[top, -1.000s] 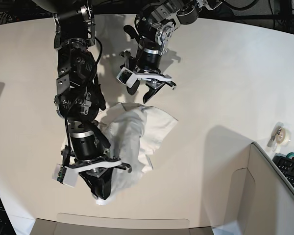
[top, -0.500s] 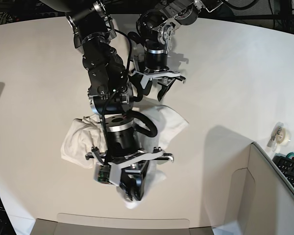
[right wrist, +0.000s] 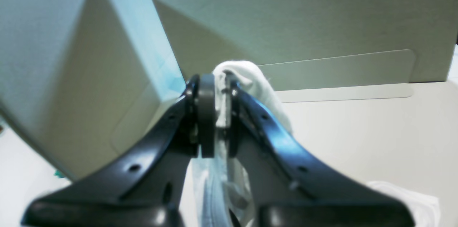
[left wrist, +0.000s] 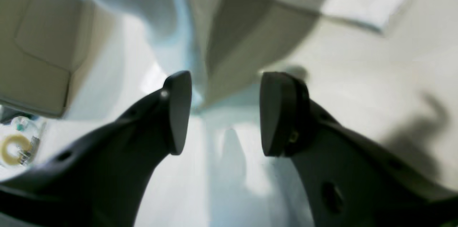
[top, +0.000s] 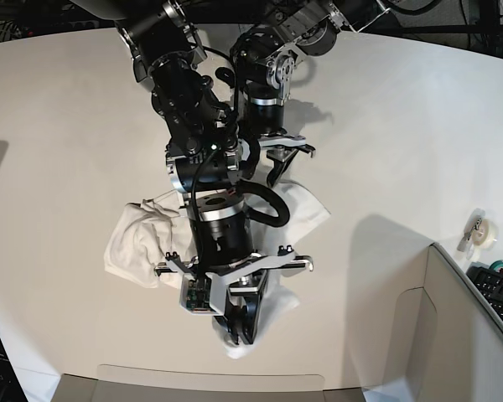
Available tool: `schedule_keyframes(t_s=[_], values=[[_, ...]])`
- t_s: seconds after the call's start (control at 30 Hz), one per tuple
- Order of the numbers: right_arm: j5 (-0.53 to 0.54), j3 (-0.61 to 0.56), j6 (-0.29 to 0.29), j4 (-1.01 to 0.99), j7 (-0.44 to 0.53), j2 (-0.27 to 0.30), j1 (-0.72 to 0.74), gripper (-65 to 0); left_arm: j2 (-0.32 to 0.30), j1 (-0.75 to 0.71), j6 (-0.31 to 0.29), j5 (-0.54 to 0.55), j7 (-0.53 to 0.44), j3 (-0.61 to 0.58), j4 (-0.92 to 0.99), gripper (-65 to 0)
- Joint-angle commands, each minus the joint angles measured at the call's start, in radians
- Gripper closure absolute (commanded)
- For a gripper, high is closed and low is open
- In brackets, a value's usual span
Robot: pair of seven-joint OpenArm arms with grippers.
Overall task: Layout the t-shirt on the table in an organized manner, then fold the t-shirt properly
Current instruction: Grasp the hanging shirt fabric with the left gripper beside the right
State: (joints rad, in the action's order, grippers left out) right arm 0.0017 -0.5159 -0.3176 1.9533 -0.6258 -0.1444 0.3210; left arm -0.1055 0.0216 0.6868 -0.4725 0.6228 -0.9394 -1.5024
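The white t-shirt [top: 138,243] lies crumpled on the white table [top: 402,126], its print hidden. One part spreads left, another right [top: 308,205]. My right gripper [top: 236,331] is shut on a bunched fold at the near end; the right wrist view shows cloth [right wrist: 259,84] pinched between the shut fingers of that gripper [right wrist: 214,112]. My left gripper [top: 267,170] hovers over the shirt's far edge, open and empty. In the left wrist view, blurred, its fingers [left wrist: 177,112] stand partly apart around the gripper's midpoint [left wrist: 223,112] above the pale surface.
A grey box-like panel [top: 457,335] stands at the near right, with a low grey strip [top: 210,381] along the near edge. A tape roll [top: 484,230] and a keyboard [top: 499,293] lie at the right. The two arms cross closely over the shirt.
My right arm has swung right, pulling the gripped fold toward the near middle and leaving cloth spread at left. My left gripper has come nearer, down to the shirt's far edge.
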Motion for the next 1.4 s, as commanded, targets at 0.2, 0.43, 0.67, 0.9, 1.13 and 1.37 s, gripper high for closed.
schedule_keyframes(t_s=[0.2, 0.43, 0.67, 0.9, 1.13, 1.37], values=[[-0.007, -0.002, 0.007, 0.021, 0.039, -0.013, 0.043, 0.0, 0.007, 0.048, 0.011, -0.019, -0.017, 0.003, 0.010, -28.6], [-0.007, -0.002, 0.007, 0.028, 0.039, -0.013, 0.056, 0.0, 0.007, 0.064, 0.011, -0.021, -0.017, 0.003, 0.027, -28.6], [-0.006, -0.030, 0.007, 0.028, 0.039, -0.013, 0.056, 0.0, 0.007, 0.117, 0.011, -0.021, -0.017, 0.004, 0.066, -28.6], [-0.007, -0.056, 0.007, 0.042, 0.039, -0.013, 0.051, 0.0, 0.010, 0.151, 0.011, -0.021, -0.017, 0.003, 0.104, -28.6], [-0.007, -0.057, 0.007, 0.059, 0.039, -0.013, 0.037, 0.0, 0.010, 0.160, 0.011, -0.021, -0.017, 0.024, 0.124, -28.6], [-0.006, -0.059, 0.007, 0.068, 0.039, -0.013, 0.027, 0.0, 0.010, 0.160, 0.011, -0.021, -0.022, 0.125, 0.133, -28.6]])
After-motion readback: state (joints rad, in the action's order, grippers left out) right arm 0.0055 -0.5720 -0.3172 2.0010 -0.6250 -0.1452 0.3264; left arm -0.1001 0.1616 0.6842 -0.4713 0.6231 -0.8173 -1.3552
